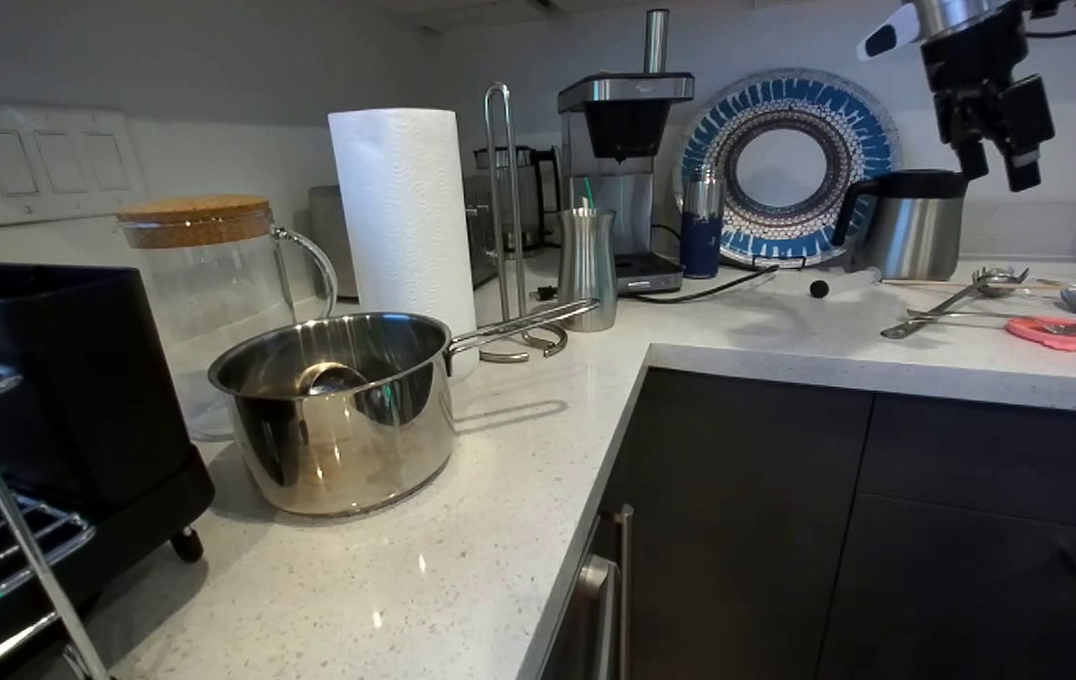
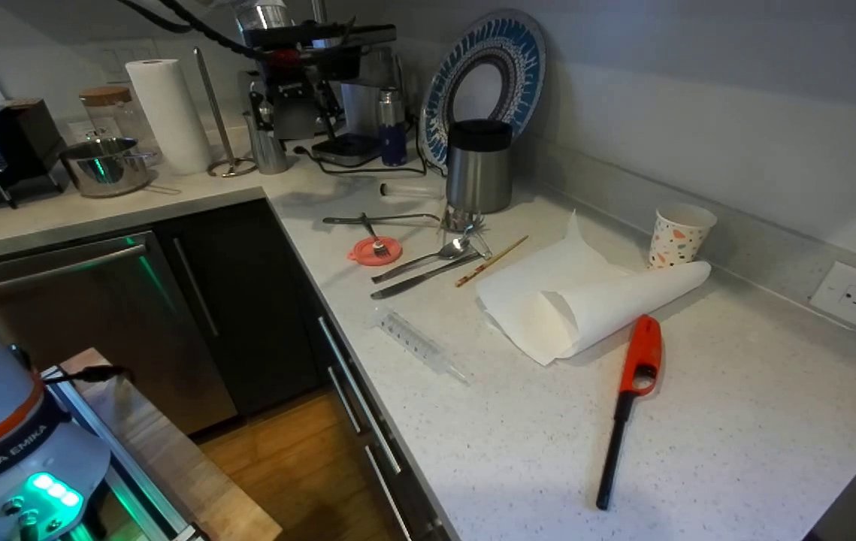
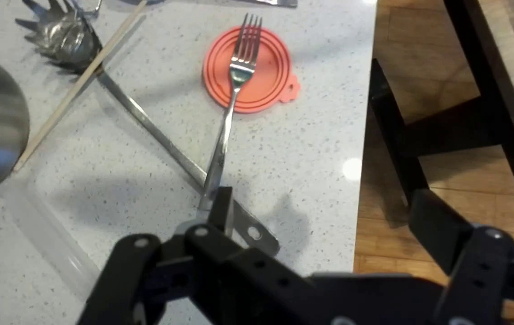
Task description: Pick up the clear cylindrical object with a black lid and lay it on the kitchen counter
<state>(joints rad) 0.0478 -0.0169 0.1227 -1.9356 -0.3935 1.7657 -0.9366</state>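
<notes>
A clear cylindrical tube with a black end lies on its side on the white kitchen counter (image 1: 717,321). The tube (image 1: 849,282) shows in both exterior views (image 2: 416,191), beside the steel carafe. In the wrist view the clear tube (image 3: 51,239) is at lower left, and its black end is hidden behind the gripper. My gripper (image 1: 999,170) is open and empty, up above the counter. In the wrist view the gripper (image 3: 326,212) has its jaws wide apart over the counter's edge, to the right of the tube. The gripper also shows in an exterior view (image 2: 307,124).
The steel carafe (image 2: 479,176) stands close to the tube. A slotted server (image 3: 144,117), a chopstick (image 3: 76,88) and a fork (image 3: 225,131) on a pink lid (image 3: 268,81) lie nearby. A clear syringe (image 2: 420,346), white paper (image 2: 593,293) and red lighter (image 2: 642,353) lie farther along the counter.
</notes>
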